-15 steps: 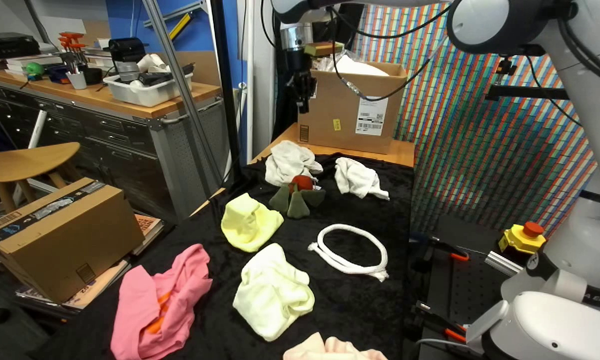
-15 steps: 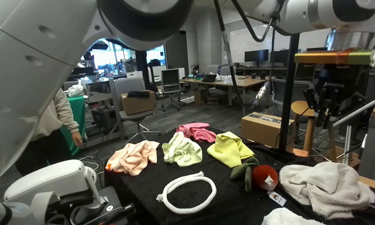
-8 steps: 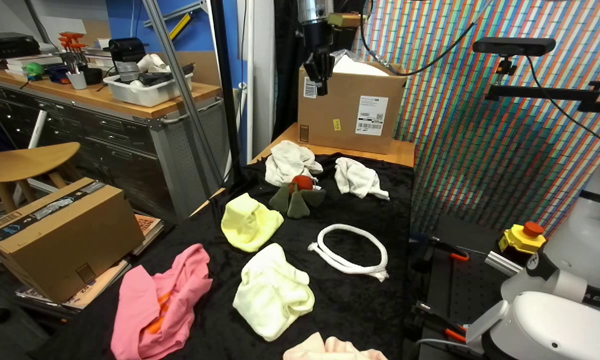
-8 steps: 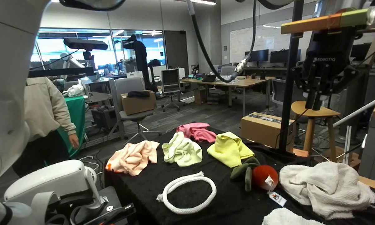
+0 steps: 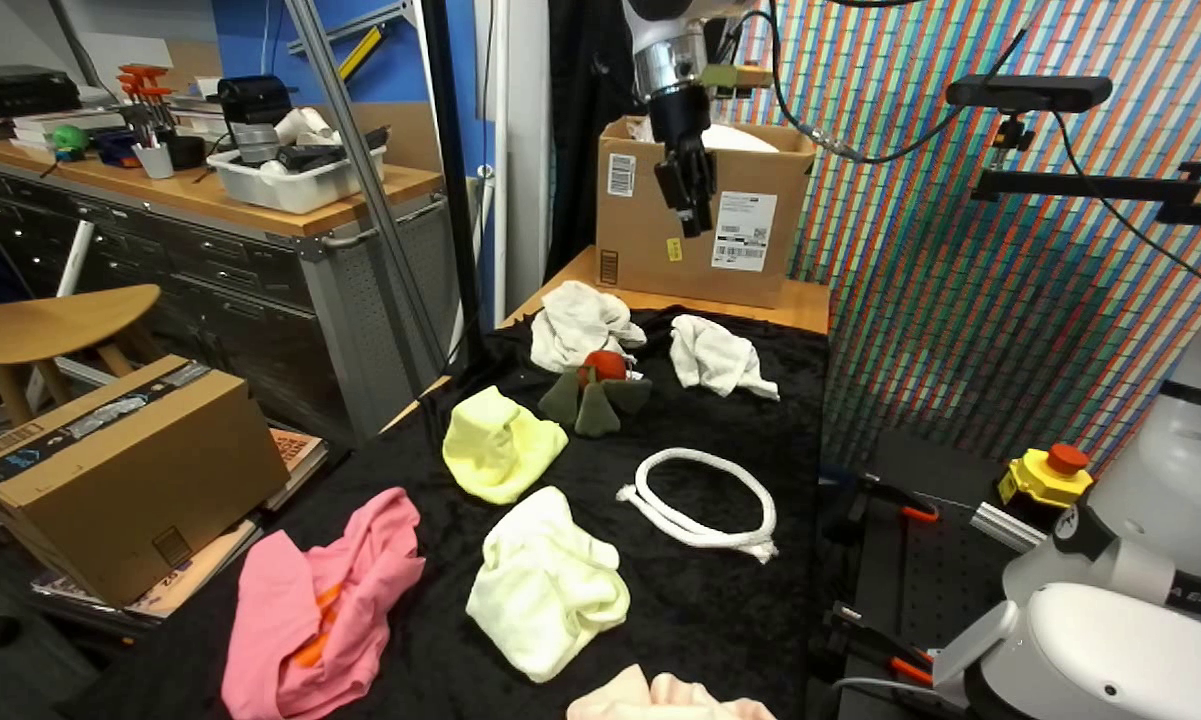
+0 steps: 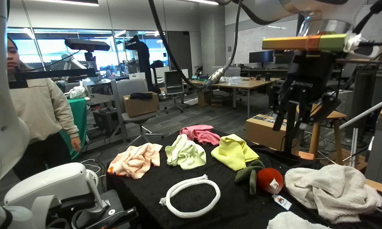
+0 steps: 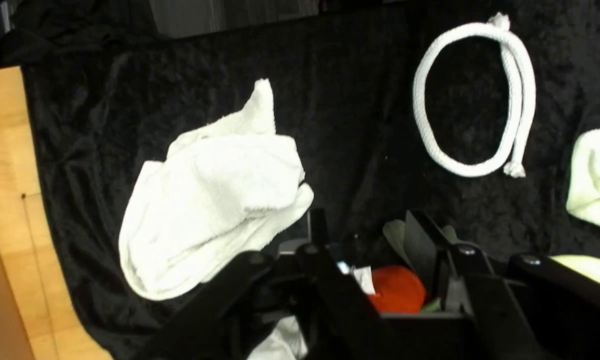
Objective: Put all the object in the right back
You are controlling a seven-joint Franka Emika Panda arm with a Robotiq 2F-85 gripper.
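Note:
My gripper point(image 5: 697, 226) hangs in the air above the far part of the table, its fingers spread with nothing held. Beneath it in the wrist view lie a crumpled white cloth point(image 7: 215, 195) and, seen between the fingers, a red-green plush item point(image 7: 397, 290). A greyish-white cloth point(image 5: 582, 325) touches or adjoins the plush. Nearer are a yellow cloth point(image 6: 233, 152), a pale yellow-green cloth point(image 6: 186, 152), a pink cloth point(image 5: 360, 580) and a peach cloth point(image 6: 136, 160). The white rope ring point(image 6: 194, 215) rests flat near mid-table.
Black fabric covers the table, leaving a wooden edge point(image 7: 5, 135) bare. A large cardboard box point(image 5: 650, 270) stands at the far end, behind my gripper. Beside the table rise a black post point(image 5: 452, 150) and a second carton point(image 5: 140, 480). A person point(image 6: 44, 111) stands beyond the robot base.
The gripper has travelled rightward in an exterior view, rising and then dropping, and its fingers have parted from nearly together. Cloths, plush and ring lie as before.

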